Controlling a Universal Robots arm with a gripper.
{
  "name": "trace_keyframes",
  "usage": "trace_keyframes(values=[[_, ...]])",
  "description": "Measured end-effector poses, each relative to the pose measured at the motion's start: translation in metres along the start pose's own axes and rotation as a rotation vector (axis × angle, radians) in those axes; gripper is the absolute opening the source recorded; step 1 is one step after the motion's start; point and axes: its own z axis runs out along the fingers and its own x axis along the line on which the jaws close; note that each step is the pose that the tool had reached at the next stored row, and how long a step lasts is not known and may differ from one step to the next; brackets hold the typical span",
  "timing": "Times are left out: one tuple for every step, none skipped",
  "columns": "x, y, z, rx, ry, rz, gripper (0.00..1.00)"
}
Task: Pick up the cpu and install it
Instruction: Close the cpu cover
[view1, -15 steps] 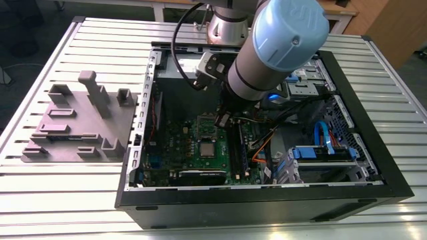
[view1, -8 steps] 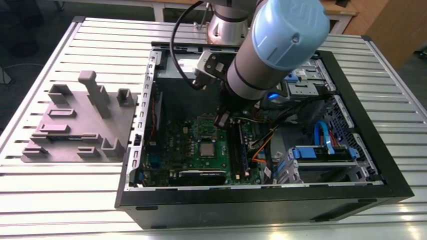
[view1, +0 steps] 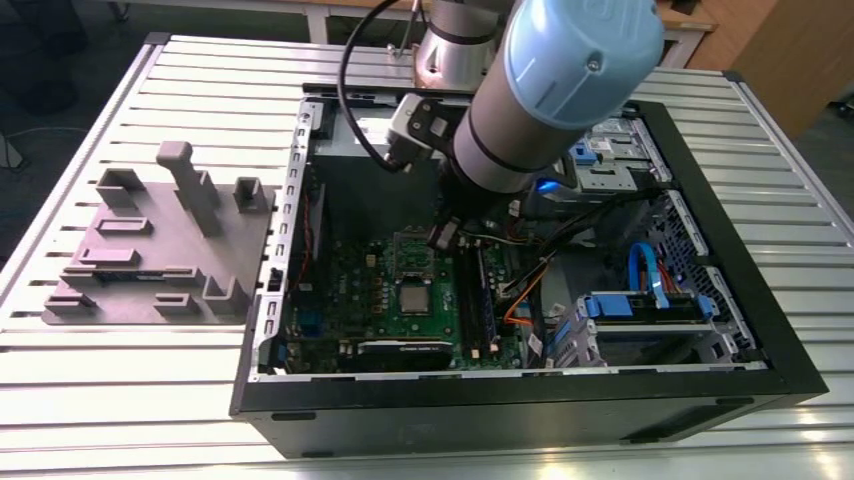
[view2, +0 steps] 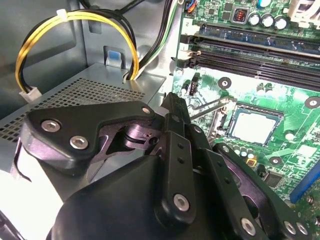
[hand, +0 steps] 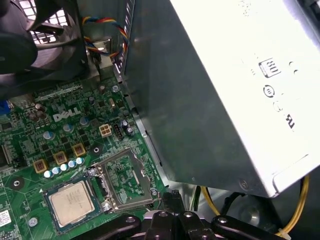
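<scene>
One cpu (hand: 71, 201) flat, silvery top up

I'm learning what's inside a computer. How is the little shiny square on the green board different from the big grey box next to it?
The cpu is small; the grey box is far bigger. The cpu is a thin flat square lying on the green board; the grey box is tall and rises beside that board. Both look like pale metal.

Slatted metal table (view1: 120, 400), wooden furniture (view1: 767, 50) behind, dark floor (view1: 54, 70).
</scene>
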Motion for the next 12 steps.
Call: trace_keyframes(values=[[0.0001,0.0004,-0.0005,0.0002,-0.0001,0.000,0.11],[0.0002,0.0008,-0.0009,0.0003,-0.0003,0.000,0.11],[0.0003,0.0012,-0.0014,0.0006,-0.0003,0.000,0.11],[0.0003,0.0016,-0.0019,0.0008,-0.0004,0.000,0.11],[0.0004,0.0020,-0.0024,0.0010,-0.0005,-0.001,0.11],[0.0005,0.0024,-0.0028,0.0013,-0.0007,-0.001,0.11],[0.0007,0.0028,-0.0031,0.0015,-0.0008,-0.001,0.11],[0.0010,0.0032,-0.0034,0.0018,-0.0010,-0.001,0.11],[0.0013,0.0035,-0.0037,0.0021,-0.0009,-0.001,0.11],[0.0015,0.0037,-0.0040,0.0022,-0.0009,-0.001,0.11],[0.0017,0.0037,-0.0043,0.0024,-0.0009,-0.001,0.11],[0.0019,0.0037,-0.0045,0.0024,-0.0009,-0.001,0.11]])
